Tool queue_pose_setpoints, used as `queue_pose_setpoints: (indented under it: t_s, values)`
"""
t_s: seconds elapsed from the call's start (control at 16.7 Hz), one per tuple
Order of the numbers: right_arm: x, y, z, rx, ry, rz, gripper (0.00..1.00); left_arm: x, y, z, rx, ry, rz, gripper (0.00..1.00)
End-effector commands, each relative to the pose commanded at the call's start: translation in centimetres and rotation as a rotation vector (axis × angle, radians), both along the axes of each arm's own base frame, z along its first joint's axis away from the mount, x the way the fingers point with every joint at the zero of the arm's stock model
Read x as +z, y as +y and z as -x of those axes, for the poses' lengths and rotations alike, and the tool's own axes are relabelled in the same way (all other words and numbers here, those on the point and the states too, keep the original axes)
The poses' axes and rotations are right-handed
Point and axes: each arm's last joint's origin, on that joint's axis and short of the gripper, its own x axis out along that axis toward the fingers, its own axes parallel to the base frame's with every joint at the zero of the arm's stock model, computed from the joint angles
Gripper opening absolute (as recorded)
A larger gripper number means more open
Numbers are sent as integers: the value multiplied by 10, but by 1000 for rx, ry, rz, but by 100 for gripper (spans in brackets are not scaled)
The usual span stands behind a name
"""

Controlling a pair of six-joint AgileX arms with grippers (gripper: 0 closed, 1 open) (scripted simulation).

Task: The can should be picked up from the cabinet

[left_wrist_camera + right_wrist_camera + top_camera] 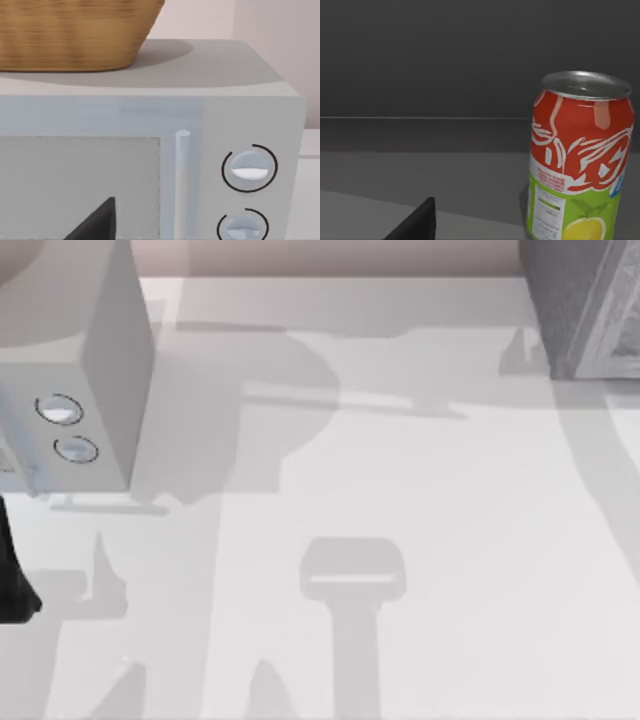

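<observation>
Can (580, 160) upright in dark cabinet: red top, green bottom w/ lemon; claw state can't tell.

Cut off at six o'clock: can (580, 160). Cropped at one o'clock: cabinet (585, 305). Lost past twelve and nine o'clock: wicker basket (70, 35) on microwave (150, 105).

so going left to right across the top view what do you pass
dark left arm at the left edge → light grey box with two dials → bare table → dark speckled cabinet at the right edge
</observation>
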Motion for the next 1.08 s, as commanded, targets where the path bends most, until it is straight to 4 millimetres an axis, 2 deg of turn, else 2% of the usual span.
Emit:
queue_pose_setpoints:
  t_s: [0.42,0.54,0.84,1.08]
  values:
    - [-6,-2,-3,2,4,1,100,0,0,0,0,0,0,100]
    - [-4,-2,-13,0,-1,1,100,0,0,0,0,0,0,100]
    - [-5,-3,-54,0,2,1,100,0,0,0,0,0,0,100]
    - [-5,-4,-61,0,0,1,100,0,0,0,0,0,0,100]
